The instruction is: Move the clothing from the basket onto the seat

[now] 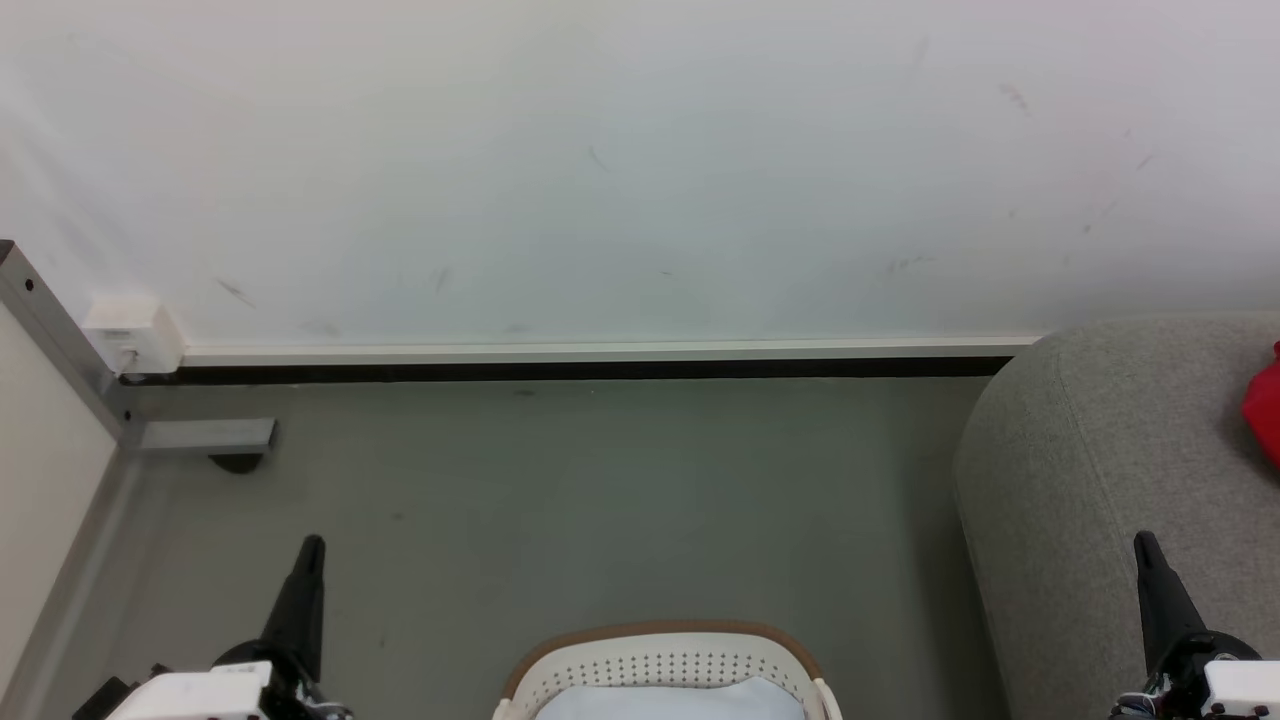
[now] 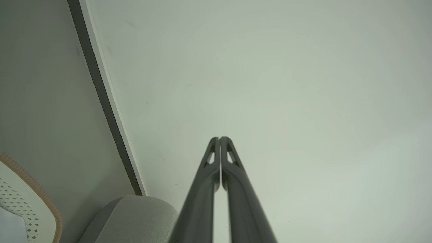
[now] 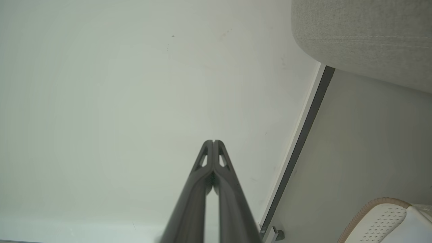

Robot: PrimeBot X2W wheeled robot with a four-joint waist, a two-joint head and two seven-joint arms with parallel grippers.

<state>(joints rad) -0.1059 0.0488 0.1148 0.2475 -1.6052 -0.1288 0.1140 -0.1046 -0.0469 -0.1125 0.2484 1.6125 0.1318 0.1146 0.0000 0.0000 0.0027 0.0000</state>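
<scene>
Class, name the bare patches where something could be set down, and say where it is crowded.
Bare floor lies between the skirting, the basket and the seat. The seat's grey top is mostly free; red clothing lies at its right.

basket (image 1: 655,631) left of seat (image 1: 1080,480), clothing (image 1: 1266,402) on seat

The basket (image 1: 660,664) is cut off below, the clothing (image 1: 1266,408) at the right edge.

Grey floor (image 1: 600,500) carries basket (image 1: 660,665), seat (image 1: 1100,450); red clothing (image 1: 1265,405) on seat
</scene>
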